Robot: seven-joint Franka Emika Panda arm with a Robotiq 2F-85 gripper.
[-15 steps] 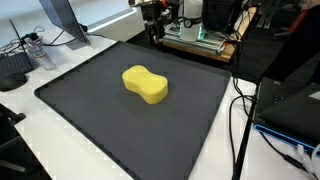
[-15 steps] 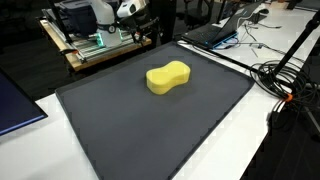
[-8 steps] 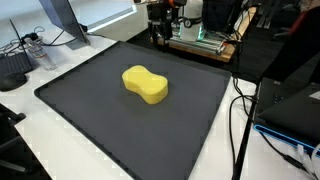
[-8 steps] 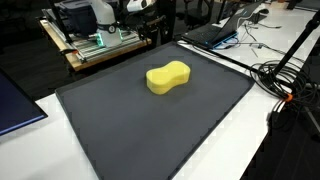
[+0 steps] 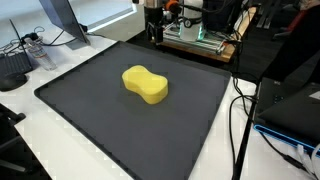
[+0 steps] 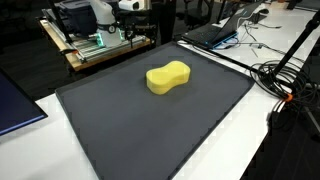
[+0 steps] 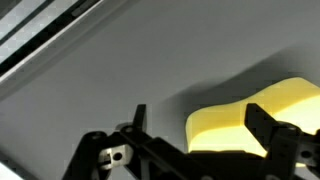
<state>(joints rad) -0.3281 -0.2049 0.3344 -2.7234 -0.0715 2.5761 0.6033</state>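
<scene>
Gripper hangs at 12 o'clock in an exterior view, up by the far edge of the mat, in the air and touching nothing. The pincer is wide. In the wrist view the dark fingers stand far apart near the frame's 7 and 5 o'clock, with nothing clamped between them.

Nearest thing is the yellow sponge, peanut-shaped and lying flat around the middle of the mat, well apart from the gripper. From the sponge the gripper is at about 12 o'clock. In the wrist view the sponge is at 4 o'clock, partly hidden behind one finger, and its shadow falls on the mat toward 11 o'clock.

The mat is dark grey with a raised rim and lies on a white table.

Around it:
- wooden rack with green-lit gear, beyond the mat at 11 o'clock
- open laptop at 1 o'clock
- black cables bundled at 3 o'clock
- monitor at 10 o'clock

Any lettering on the rack gear is too small to read.
</scene>
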